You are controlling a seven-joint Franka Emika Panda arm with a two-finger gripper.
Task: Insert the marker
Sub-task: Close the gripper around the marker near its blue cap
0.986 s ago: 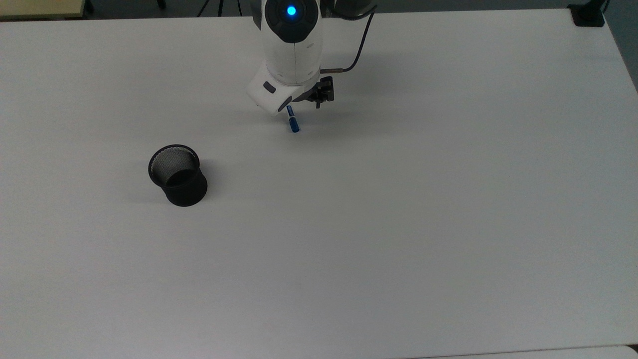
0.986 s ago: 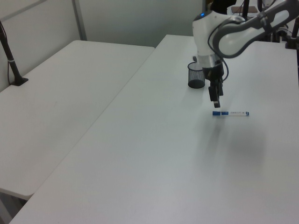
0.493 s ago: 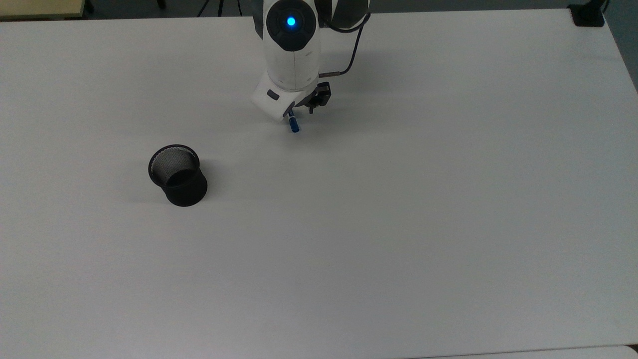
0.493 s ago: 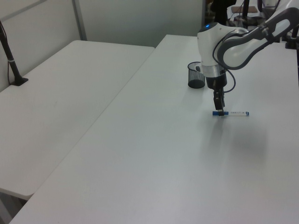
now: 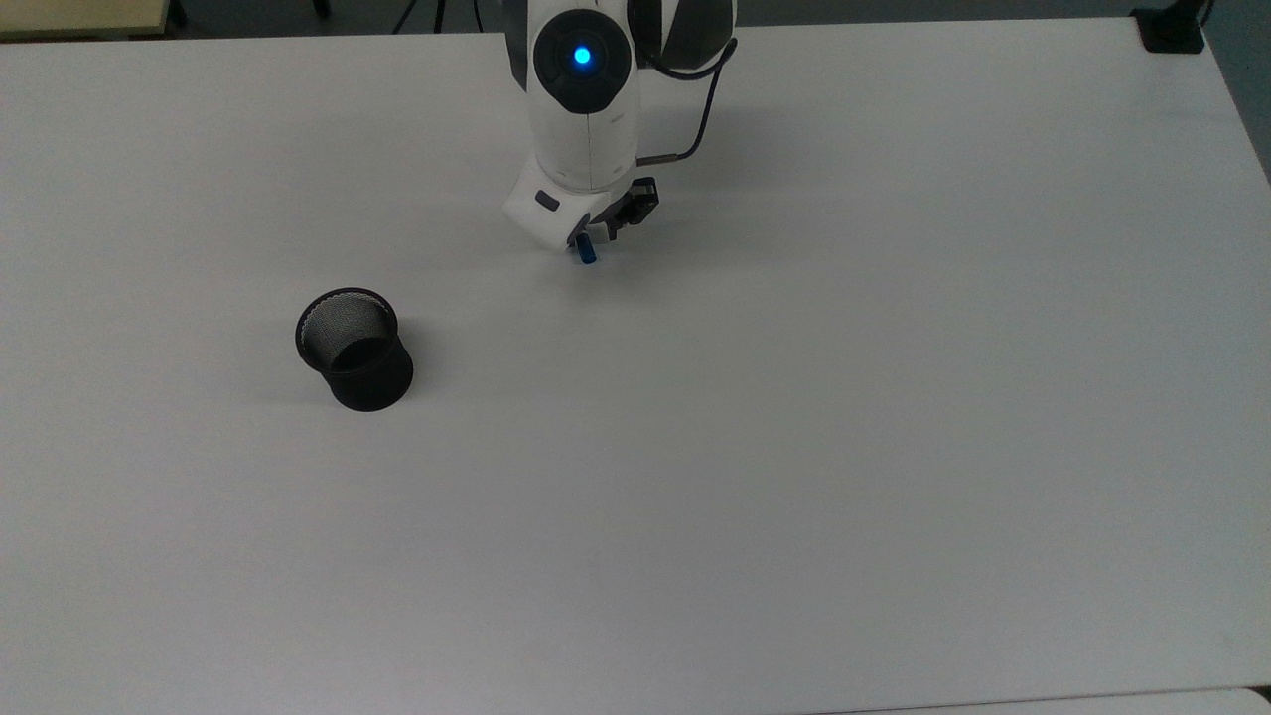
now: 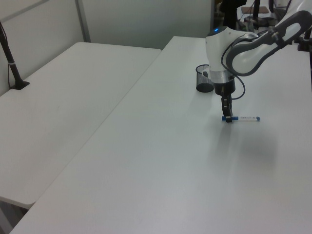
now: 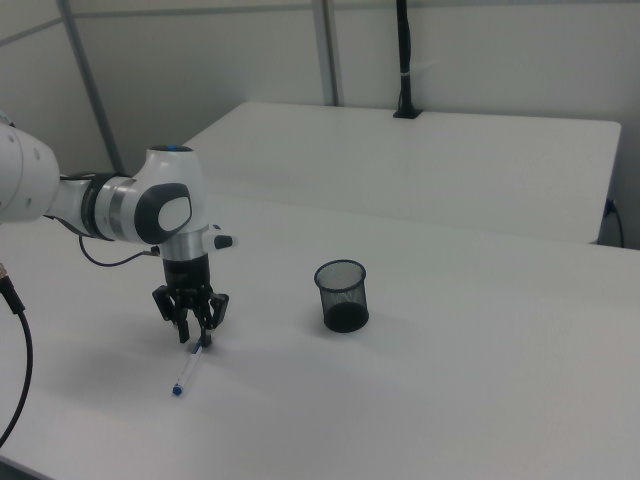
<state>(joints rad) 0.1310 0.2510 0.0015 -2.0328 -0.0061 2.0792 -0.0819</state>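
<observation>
The marker (image 6: 246,118) lies flat on the white table (image 5: 794,447), a slim white pen with a blue cap. In the top view its blue cap (image 5: 588,252) pokes out from under the arm's hand. My gripper (image 7: 196,335) points straight down, low over the cap end, with a finger on either side of the marker. The fingers stand apart, open. The marker's white barrel (image 7: 188,370) stretches away from the gripper to a small blue tip. The black mesh cup (image 5: 354,348) stands upright, well off to the top view's left of the gripper.
A second white table (image 6: 63,107) adjoins on the left view's left, with a black clamp post (image 6: 12,63) on it. A cable (image 5: 710,109) loops from the arm's wrist. A black mount (image 5: 1172,30) sits at the top view's far right corner.
The gripper has come down from above the marker to table level at its cap end. Marker and cup have not moved.
</observation>
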